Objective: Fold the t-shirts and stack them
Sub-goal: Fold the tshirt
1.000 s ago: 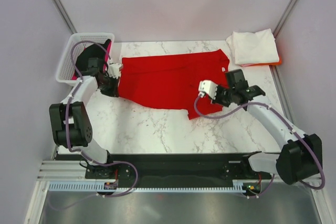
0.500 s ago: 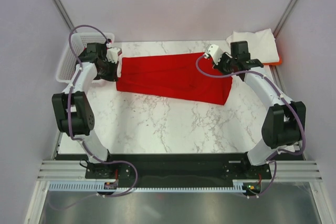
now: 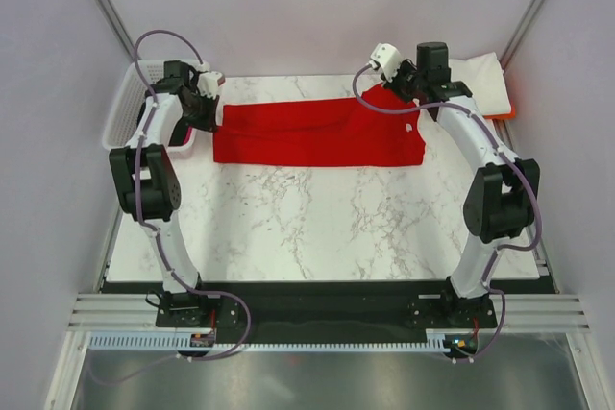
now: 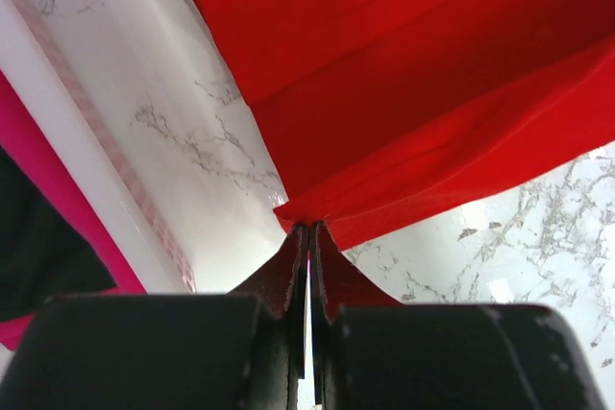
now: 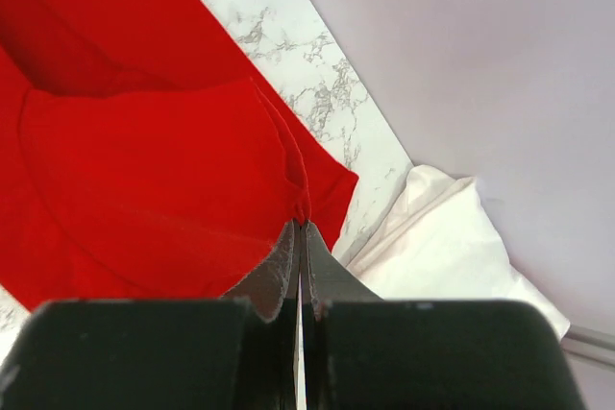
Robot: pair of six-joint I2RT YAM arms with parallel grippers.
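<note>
Two pinches carried the whole job at this moment. My left gripper was clamped shut on the left end of the red t-shirt, and my right gripper was clamped just as tightly on its right end, where the cloth peaked up off the table. I had taken the ends rather than the middle so that the layers stayed together and the fabric ran taut between the arms.

Between them the shirt lay as a long doubled band across the far part of the marble, its near edge fairly straight. The left wrist view showed two red layers meeting at the fingertips. I judged this to be a lengthwise fold about ready to be set down, with the crosswise folds not yet done.

At the far right corner, just beside my right gripper, sat a folded white t-shirt on an orange t-shirt. I took that pile as the stack to build on. The white basket on the left held a magenta t-shirt and a black t-shirt, presumably awaiting their turn.
</note>
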